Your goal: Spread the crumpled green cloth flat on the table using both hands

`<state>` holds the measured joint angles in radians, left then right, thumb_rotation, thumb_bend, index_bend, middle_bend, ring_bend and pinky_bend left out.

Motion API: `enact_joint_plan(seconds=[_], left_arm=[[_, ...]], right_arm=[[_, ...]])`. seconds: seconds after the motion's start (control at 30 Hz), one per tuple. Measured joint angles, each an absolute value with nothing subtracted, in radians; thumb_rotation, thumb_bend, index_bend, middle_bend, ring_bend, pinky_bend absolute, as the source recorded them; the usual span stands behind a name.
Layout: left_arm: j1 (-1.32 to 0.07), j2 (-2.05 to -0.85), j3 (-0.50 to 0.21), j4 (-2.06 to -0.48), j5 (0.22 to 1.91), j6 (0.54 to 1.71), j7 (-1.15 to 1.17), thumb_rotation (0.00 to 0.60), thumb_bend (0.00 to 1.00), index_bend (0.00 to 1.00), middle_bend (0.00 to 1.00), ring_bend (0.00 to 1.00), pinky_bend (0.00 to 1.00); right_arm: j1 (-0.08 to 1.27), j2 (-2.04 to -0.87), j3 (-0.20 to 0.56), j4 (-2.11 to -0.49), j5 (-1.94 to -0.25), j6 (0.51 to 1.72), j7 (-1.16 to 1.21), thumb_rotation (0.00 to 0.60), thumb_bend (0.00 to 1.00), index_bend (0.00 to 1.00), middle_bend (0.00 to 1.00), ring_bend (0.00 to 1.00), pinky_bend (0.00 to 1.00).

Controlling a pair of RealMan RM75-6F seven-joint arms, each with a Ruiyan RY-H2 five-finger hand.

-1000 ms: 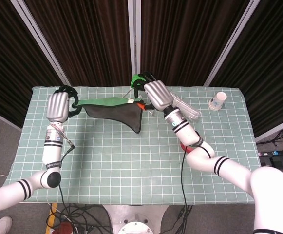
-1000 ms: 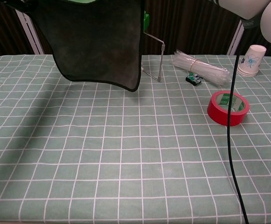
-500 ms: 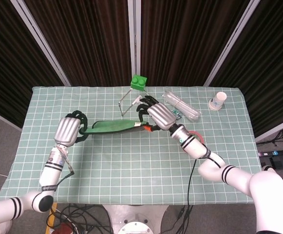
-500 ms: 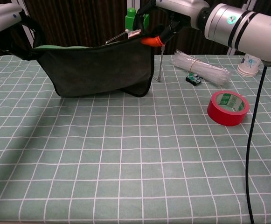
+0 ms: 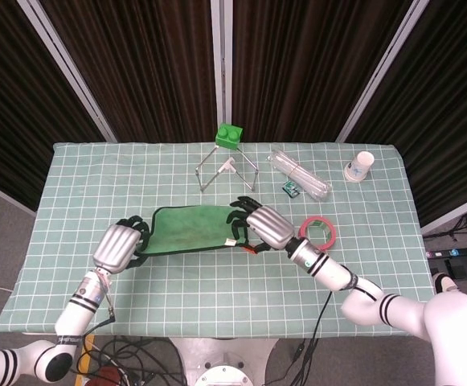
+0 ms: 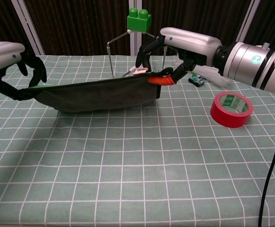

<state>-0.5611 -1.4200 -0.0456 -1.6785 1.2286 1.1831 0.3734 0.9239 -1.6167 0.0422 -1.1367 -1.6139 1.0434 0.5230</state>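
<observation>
The green cloth hangs stretched between both hands just above the checked table; its far edge sags onto the table. From the chest view its dark underside shows. My left hand grips the cloth's left corner, and it also shows at the left edge of the chest view. My right hand pinches the right corner, seen closer in the chest view, with an orange cover on its thumb.
A wire stand with a green block stands behind the cloth. A red tape roll lies to the right. A bundle of clear sticks, a small green box and a paper cup sit at the back right.
Both hands have come down and toward me with the cloth held taut. The cloth went from hanging high as a vertical sheet to lying nearly level just above the table.
</observation>
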Motion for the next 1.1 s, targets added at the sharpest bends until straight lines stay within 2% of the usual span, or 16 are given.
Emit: enact_joint_plan(seconds=[0.37,0.5,0.57,0.63,0.8,0.87,1.0,1.1], left_arm=[[-0.569,-1.449,-0.018,-1.658,1.189,1.088,0.426,0.6,0.44,0.73,0.41,0.23,0.33],[-0.576,-1.452,-0.003,-1.66,1.157,1.046,0.458,0.6,0.38,0.66,0.39,0.23,0.33],[-0.579,-1.453,0.0,-1.662,1.14,1.03,0.466,0.6,0.33,0.59,0.38,0.23,0.33],[-0.583,-1.454,0.003,-1.666,1.122,1.016,0.478,0.6,0.23,0.5,0.37,0.23,0.33],[-0.59,-1.457,0.002,-1.68,1.105,1.006,0.496,0.597,0.04,0.36,0.34,0.23,0.33],[-0.592,-1.453,0.002,-1.687,1.099,1.001,0.496,0.568,0.01,0.33,0.33,0.23,0.33],[-0.596,-1.434,0.001,-1.713,1.084,0.985,0.493,0.458,0.0,0.28,0.31,0.21,0.33],[-0.598,-1.41,0.003,-1.741,1.081,0.975,0.483,0.418,0.0,0.27,0.3,0.21,0.33]], right_arm=[[0.874,-1.648,-0.012,-1.129,-1.616,1.025,0.456,0.6,0.58,0.77,0.31,0.09,0.04],[0.861,-1.66,-0.027,-1.128,-1.623,1.021,0.413,0.6,0.58,0.77,0.31,0.09,0.04],[0.853,-1.667,-0.034,-1.127,-1.627,1.021,0.391,0.6,0.58,0.77,0.31,0.09,0.04],[0.845,-1.674,-0.04,-1.125,-1.633,1.023,0.368,0.6,0.58,0.77,0.31,0.09,0.04],[0.827,-1.692,-0.055,-1.122,-1.646,1.031,0.306,0.6,0.58,0.77,0.3,0.08,0.03],[0.818,-1.699,-0.061,-1.124,-1.65,1.035,0.278,0.6,0.58,0.77,0.29,0.08,0.03],[0.803,-1.704,-0.077,-1.135,-1.66,1.035,0.226,0.6,0.58,0.77,0.28,0.06,0.02],[0.791,-1.702,-0.094,-1.15,-1.671,1.034,0.187,0.6,0.58,0.77,0.27,0.06,0.02]])
